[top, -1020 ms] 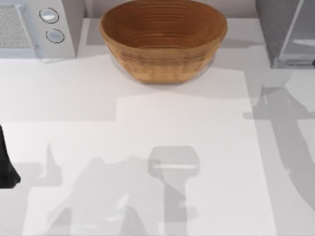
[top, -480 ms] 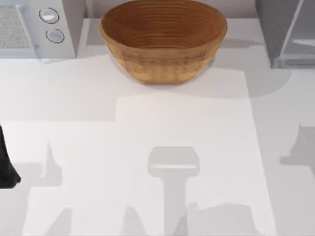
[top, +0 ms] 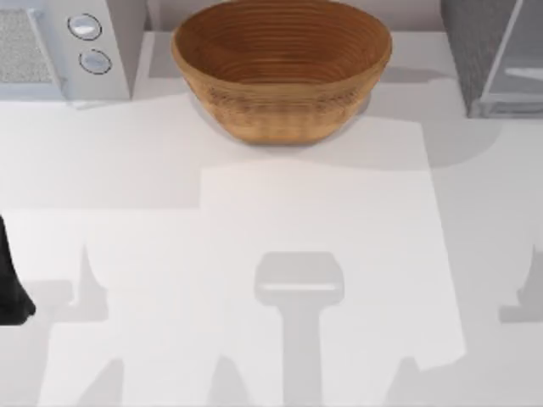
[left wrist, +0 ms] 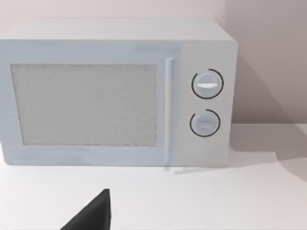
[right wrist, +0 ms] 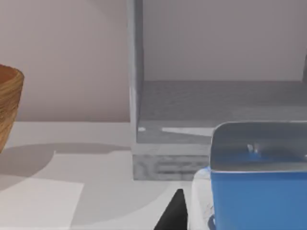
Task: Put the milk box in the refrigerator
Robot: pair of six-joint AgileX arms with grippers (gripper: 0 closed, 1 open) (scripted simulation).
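Step in hand looks like the carry toward the refrigerator (right wrist: 211, 115): in the right wrist view the milk box (right wrist: 256, 187) sits right up against the camera, blue top showing, with a dark fingertip (right wrist: 173, 213) just beside it, so the right gripper is probably pinching the carton, though the contact itself is hidden. The refrigerator stands at the far right of the table (top: 254, 220) in the top view, its compartment open toward the carton with a bare grey shelf inside. Next move calls for lifting the box clear of the low front lip and pushing it straight in, keeping off the near side wall. Woven bowl (top: 280, 68) sits well apart, mid-back. Left arm (top: 10, 288) parked at the left table edge facing the microwave (left wrist: 115, 91); can't tell its finger state
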